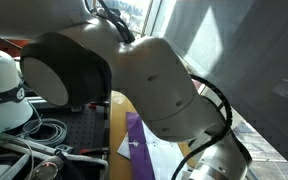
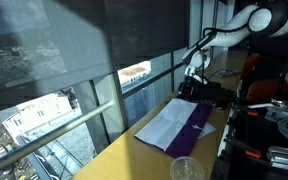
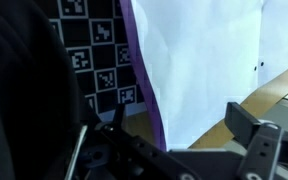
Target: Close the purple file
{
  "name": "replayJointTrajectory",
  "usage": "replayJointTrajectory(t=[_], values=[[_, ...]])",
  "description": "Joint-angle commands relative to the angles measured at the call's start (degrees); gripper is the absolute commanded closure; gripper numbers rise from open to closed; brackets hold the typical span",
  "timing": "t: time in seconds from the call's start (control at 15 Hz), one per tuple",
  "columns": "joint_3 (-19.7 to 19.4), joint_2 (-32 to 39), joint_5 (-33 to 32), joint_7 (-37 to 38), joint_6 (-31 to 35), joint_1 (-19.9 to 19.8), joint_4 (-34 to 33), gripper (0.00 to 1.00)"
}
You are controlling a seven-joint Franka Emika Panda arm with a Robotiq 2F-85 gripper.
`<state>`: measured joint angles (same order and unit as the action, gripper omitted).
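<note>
Claw (image 3: 169, 138) wide, empty, above 1 open purple file (image 2: 177, 125), white sheets up.

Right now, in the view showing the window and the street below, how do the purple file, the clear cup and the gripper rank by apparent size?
1. The purple file, clearly largest.
2. The clear cup and the gripper look about alike. The cup sits nearer the camera, so I won't rank them.
</note>
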<state>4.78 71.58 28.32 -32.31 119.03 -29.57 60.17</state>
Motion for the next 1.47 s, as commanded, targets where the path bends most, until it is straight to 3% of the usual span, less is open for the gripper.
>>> replayJointTrajectory(t=[0.0,0.13,0.73,1.0,1.4], values=[[1.31,4.08,-2.17,2.58,-3.56,-0.59,-7.12,0.26],[1.70,5.80,-2.55,3.51,-3.91,-0.09,-9.35,0.31],[0.70,8.33,-1.91,4.68,-5.41,1.91,-13.59,1.00],[-1.12,2.85,-4.23,7.65,-5.05,4.93,-9.38,1.00],[-5.77,-11.18,-13.30,12.74,-4.63,14.57,0.50,1.00]])
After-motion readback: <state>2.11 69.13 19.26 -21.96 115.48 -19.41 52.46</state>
